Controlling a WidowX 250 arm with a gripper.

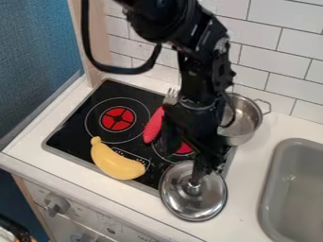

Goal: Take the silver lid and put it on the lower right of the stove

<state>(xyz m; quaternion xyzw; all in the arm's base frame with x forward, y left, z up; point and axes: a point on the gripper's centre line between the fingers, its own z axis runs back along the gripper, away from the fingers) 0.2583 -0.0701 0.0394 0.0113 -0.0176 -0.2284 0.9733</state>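
Released now, the silver lid (pixel 191 203), pinched in the near-closed gripper (pixel 195 181), could slip off the stove (pixel 63 138) at its lower right corner (it overhangs there).

The only camera looks down at a slant from the front on the stove (pixel 69 138) and worktop (pixel 246 220).

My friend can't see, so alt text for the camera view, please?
A robot's pincer is at a silver lid over the lower right of the stove. A yellow toy and pink-handled fork lie there; a pot sits behind.
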